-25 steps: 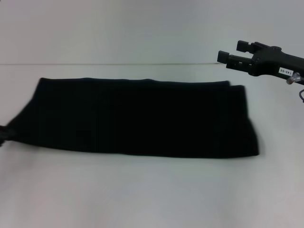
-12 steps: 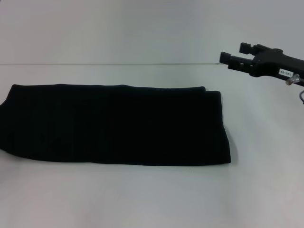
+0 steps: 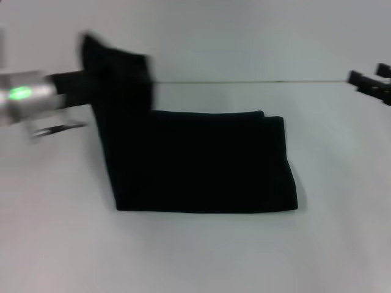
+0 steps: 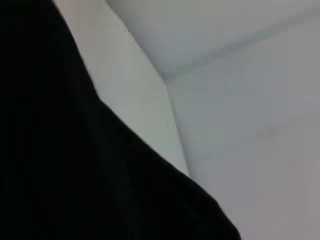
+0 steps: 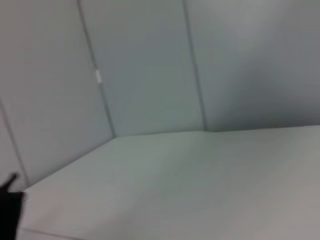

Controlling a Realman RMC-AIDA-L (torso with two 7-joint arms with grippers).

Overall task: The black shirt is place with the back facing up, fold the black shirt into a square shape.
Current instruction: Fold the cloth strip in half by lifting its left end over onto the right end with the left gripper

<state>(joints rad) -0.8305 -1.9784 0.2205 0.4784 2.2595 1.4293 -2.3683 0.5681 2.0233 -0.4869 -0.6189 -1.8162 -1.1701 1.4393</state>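
Note:
The black shirt [image 3: 201,162] lies on the white table as a long folded strip, plain side up. Its left end [image 3: 119,73] is lifted off the table and hangs from my left gripper [image 3: 85,80], which is shut on the cloth; the fingers are mostly hidden by fabric. Behind it shows the silver wrist with a green light [image 3: 21,94]. In the left wrist view the black shirt [image 4: 60,150] fills the near part of the picture. My right gripper [image 3: 371,80] hovers at the far right edge, apart from the shirt, open and holding nothing.
The white table [image 3: 195,256] has bare room in front of the shirt and to its right. Its back edge [image 3: 244,81] meets a pale wall. A pale wall corner [image 5: 195,100] shows above the tabletop in the right wrist view.
My left gripper has lifted the shirt's left end up and carried it rightward over the strip. The right gripper has drawn back toward the right edge.

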